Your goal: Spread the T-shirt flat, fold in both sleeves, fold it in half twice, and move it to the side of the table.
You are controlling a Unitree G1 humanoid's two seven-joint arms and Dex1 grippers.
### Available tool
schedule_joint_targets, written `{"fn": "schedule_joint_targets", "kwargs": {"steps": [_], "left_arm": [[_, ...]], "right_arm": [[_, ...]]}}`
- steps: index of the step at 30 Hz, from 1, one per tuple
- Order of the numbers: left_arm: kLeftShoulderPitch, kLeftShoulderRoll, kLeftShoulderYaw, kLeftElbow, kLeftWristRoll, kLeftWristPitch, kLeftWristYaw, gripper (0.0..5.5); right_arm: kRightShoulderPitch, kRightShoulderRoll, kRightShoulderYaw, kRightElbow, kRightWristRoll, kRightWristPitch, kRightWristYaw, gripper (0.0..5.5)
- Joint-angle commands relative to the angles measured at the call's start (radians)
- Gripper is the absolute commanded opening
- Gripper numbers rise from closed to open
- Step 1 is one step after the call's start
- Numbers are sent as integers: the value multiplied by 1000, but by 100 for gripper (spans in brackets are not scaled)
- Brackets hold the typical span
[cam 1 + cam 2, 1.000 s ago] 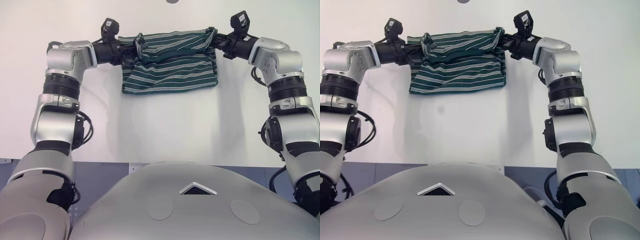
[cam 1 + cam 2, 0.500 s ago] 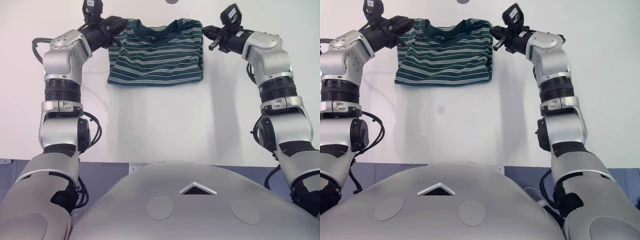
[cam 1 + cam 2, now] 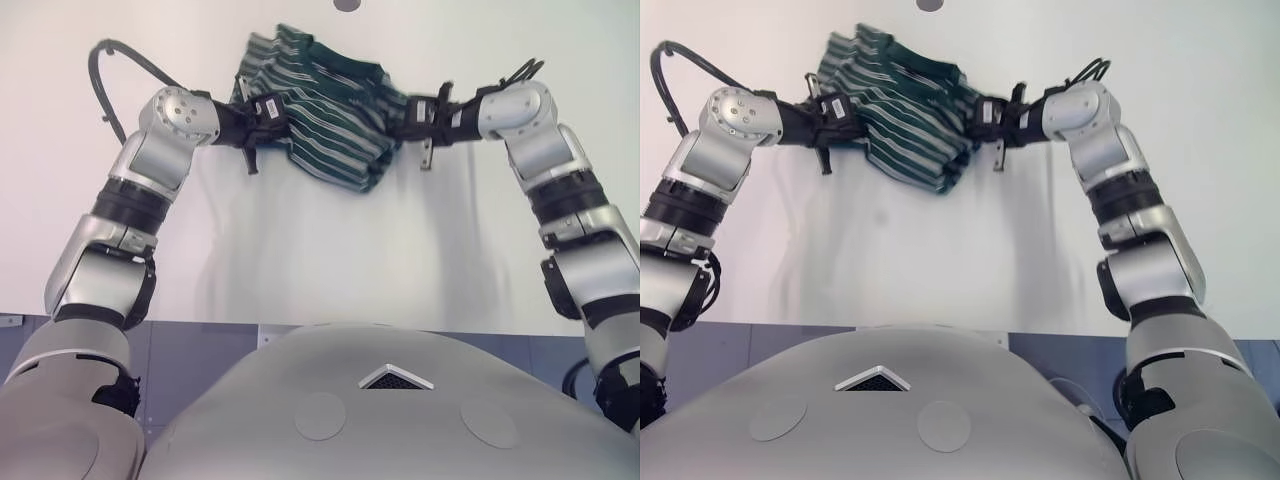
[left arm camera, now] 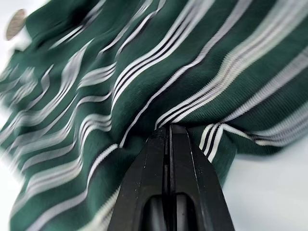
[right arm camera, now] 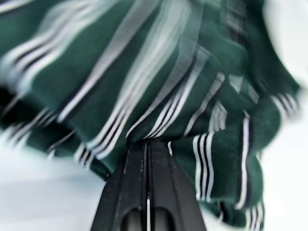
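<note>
There is one T-shirt (image 3: 318, 118), dark green with thin white stripes, and two hands grip it. The left hand (image 4: 169, 129) has its fingers pressed together on a fold of the cloth. The right hand (image 5: 147, 143) is likewise pinched tight on a striped fold at the opposite side. The shirt is bunched and crumpled between them at the far middle of the counter (image 3: 300, 260); whether it touches the surface cannot be told. The one counter is plain white and smooth, with one small dark round spot (image 3: 346, 4) at its far edge.
</note>
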Motion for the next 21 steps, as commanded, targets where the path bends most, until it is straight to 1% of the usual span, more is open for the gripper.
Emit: {"fn": "schedule_joint_targets", "kwargs": {"steps": [1,3,4,5,7,8,9,11,13,15,18,21], "left_arm": [[-171,-127,-122,346,215,-146,148,2],[-184,-149,-100,397,205,-223,152,2],[-174,-138,-77,398,188,-257,137,0],[-157,-105,-43,368,166,-309,137,20],[-89,2,56,214,72,-425,96,51],[-38,73,95,136,41,-499,75,64],[30,153,119,64,24,-573,46,79],[183,290,158,-54,13,-672,17,114],[346,378,203,-163,-6,-729,27,153],[444,395,218,-229,0,-763,46,156],[503,342,193,-240,54,-768,76,156],[521,285,186,-200,95,-750,123,156]], "right_arm": [[102,40,37,-332,88,233,23,0],[115,81,-5,-371,57,270,-98,0],[121,87,-34,-387,45,285,-152,24],[135,80,-71,-430,50,299,-188,37],[178,49,-166,-563,90,297,-225,77],[203,11,-199,-598,74,242,-235,93],[246,-60,-211,-607,19,138,-239,109],[337,-188,-211,-585,-84,-75,-237,149],[426,-276,-207,-535,-152,-252,-254,191],[492,-299,-201,-486,-190,-354,-292,196],[487,-224,-158,-375,-267,-443,-397,196],[446,-137,-128,-315,-332,-464,-492,196]]}}
